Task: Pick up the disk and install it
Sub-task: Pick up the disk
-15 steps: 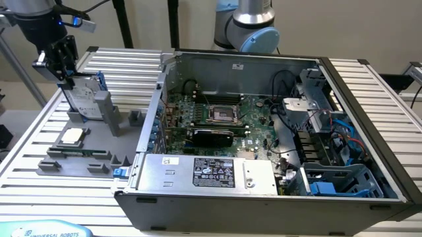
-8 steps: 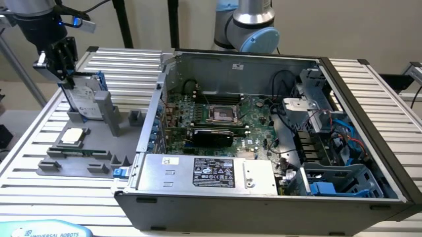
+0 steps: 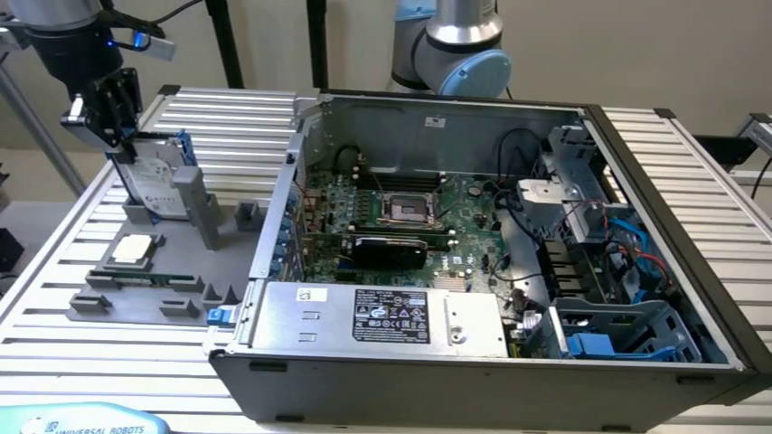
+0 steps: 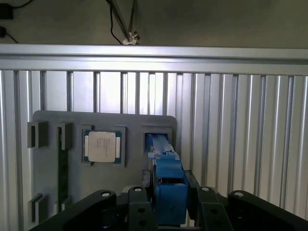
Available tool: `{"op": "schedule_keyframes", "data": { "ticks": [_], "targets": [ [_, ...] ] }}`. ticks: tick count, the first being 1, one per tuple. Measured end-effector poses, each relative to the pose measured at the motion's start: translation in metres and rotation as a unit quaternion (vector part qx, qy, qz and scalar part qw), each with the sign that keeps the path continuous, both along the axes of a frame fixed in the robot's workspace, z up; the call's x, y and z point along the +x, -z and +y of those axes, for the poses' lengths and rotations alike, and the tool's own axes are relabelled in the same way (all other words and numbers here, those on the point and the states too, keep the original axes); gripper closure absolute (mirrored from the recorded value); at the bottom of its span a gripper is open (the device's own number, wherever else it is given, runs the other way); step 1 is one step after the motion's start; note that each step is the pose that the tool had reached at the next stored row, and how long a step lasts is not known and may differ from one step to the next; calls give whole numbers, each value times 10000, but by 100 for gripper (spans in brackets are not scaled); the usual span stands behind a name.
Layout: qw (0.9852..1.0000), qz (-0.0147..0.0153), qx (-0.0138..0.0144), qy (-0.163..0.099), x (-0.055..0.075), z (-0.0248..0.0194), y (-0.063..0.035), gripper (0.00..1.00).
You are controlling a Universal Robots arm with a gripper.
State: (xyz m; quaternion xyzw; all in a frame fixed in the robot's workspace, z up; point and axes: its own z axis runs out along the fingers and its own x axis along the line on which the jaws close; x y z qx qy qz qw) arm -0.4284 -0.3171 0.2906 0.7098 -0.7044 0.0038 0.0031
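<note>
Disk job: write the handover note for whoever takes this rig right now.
Gripper: shut on the top edge of the disk, on its blue carrier.
Disk: upright in its slot on the grey fixture plate, which lies at the exterior view's left of the open computer case.
Done: grasp made.
Left: disk not yet lifted clear of the slot, not yet installed in the case.

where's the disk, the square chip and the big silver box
disk [image 3: 154, 185]: exterior view, on its white label
square chip [image 4: 102, 147]: wrist view, centre of its silver lid
big silver box [image 3: 389, 316]: exterior view, on its black label
</note>
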Motion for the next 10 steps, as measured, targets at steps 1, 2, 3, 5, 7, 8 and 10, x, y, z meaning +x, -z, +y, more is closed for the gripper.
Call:
{"op": "schedule_keyframes", "data": {
  "ticks": [1,2,3,5,7,8,10],
  "targets": [
    [10000,0,0,0,0,-1,0,61],
    [10000,0,0,0,0,-1,1,61],
    [10000,0,0,0,0,-2,1,61],
    [10000,0,0,0,0,-2,2,61],
    [10000,1,0,0,0,-3,1,63],
    [10000,0,0,0,0,-3,2,63],
    [10000,1,0,0,0,-6,2,67]
  ]
}}
